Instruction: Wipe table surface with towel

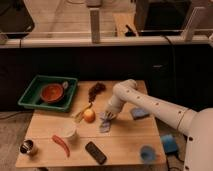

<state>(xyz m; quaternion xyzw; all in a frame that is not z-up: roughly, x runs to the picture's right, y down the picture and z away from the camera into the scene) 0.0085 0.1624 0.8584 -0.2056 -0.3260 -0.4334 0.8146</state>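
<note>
The towel (105,125) is a small blue-grey cloth lying on the wooden table (125,142), just right of an orange fruit (89,115). My gripper (107,117) reaches in from the right on a white arm (150,106). It points down onto the towel's upper edge, shut on it and pressing it against the table top. The gripper hides part of the towel.
A green tray (31,92) with a red bowl (51,93) stands at the back left. On the table are a dark bunch (96,90), a yellow item (80,115), white cup (68,131), red chili (62,145), black remote (95,152), metal can (27,147), blue cup (146,152) and a blue pad (139,114).
</note>
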